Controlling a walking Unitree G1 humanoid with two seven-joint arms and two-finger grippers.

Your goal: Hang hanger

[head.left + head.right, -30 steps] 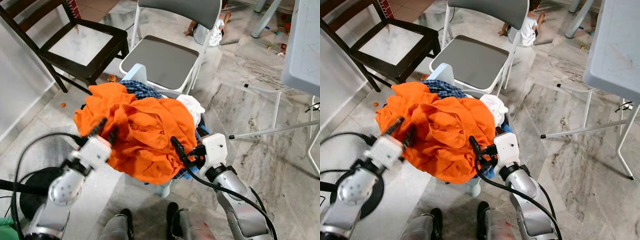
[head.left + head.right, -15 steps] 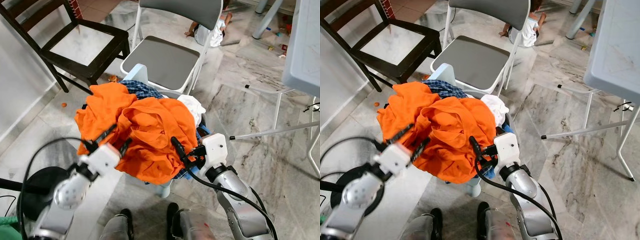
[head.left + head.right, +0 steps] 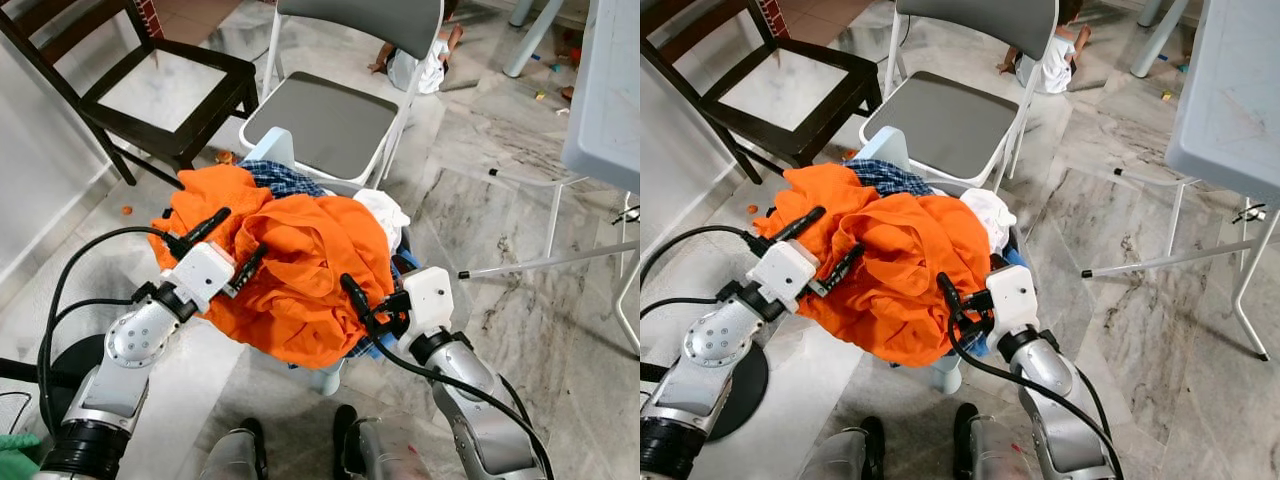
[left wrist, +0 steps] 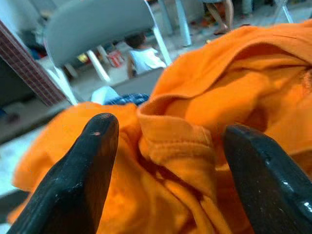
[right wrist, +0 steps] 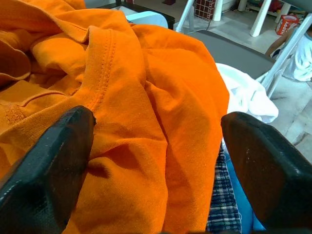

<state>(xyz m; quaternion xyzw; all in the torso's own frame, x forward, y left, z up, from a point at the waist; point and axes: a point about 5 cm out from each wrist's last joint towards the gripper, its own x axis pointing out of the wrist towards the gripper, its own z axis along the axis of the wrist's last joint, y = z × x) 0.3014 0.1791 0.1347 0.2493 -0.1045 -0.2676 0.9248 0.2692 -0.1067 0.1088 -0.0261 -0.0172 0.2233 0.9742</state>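
No hanger can be made out, just an orange shirt (image 3: 290, 265) heaped on the laundry basket (image 3: 268, 150). The left pincer (image 3: 232, 246), fingers spread apart, is held just over the heap's left part, nearer its collar; the right pincer (image 3: 357, 302), also apart, sits at the right edge.

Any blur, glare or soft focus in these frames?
Eye views: sharp, evenly daylit, mild sheen on the marble floor. Left wrist view: black fingers and background soft, crumpled orange cotton shirt sharper. Right wrist view: fingers blurred, shirt stitching crisp.
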